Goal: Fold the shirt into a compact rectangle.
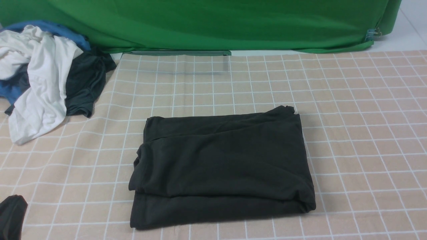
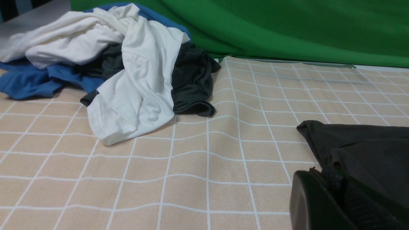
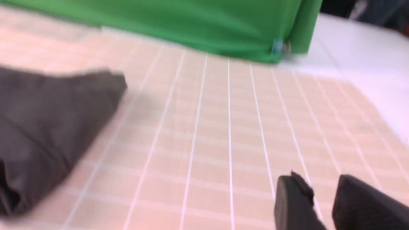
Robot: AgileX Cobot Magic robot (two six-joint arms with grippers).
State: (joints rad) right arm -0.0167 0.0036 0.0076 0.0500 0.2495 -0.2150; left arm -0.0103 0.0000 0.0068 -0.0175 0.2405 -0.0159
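Note:
The black shirt [image 1: 222,166] lies folded into a rough rectangle in the middle of the checked cloth, with layered edges showing along its near and left sides. Its far left corner [image 2: 351,143] shows in the left wrist view, and a blurred part [image 3: 48,127] shows in the right wrist view. My left gripper [image 1: 11,216] sits at the near left corner of the table, apart from the shirt. Its fingers [image 2: 322,174] are shut with nothing between them. My right gripper [image 3: 319,183] is open and empty over bare cloth to the right of the shirt. It is out of the front view.
A heap of white [image 1: 43,83], blue [image 1: 50,28] and dark teal-grey [image 1: 86,83] clothes lies at the far left. A green backdrop [image 1: 217,23] hangs along the table's far edge. The checked tablecloth [image 1: 367,133] stretches to the right of the shirt.

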